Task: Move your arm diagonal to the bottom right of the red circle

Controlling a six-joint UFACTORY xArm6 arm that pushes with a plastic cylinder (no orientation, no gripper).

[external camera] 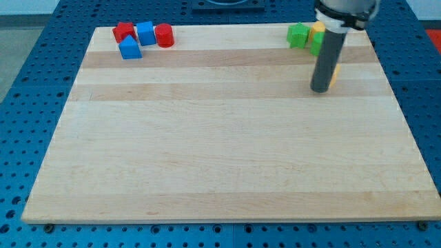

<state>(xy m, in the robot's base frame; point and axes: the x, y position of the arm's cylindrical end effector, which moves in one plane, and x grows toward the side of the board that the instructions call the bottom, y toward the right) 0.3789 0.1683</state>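
Note:
The red circle, a short red cylinder, stands at the view's top left on the wooden board. Beside it on its left are a blue cube, a red star-like block and a blue block with a sloped top. My tip rests on the board at the view's top right, far to the right of the red circle and a little lower. It is just left of a yellow block that the rod partly hides.
A green block, a yellow block and another green block cluster at the top right, just above my tip, partly behind the rod. A blue perforated table surrounds the board.

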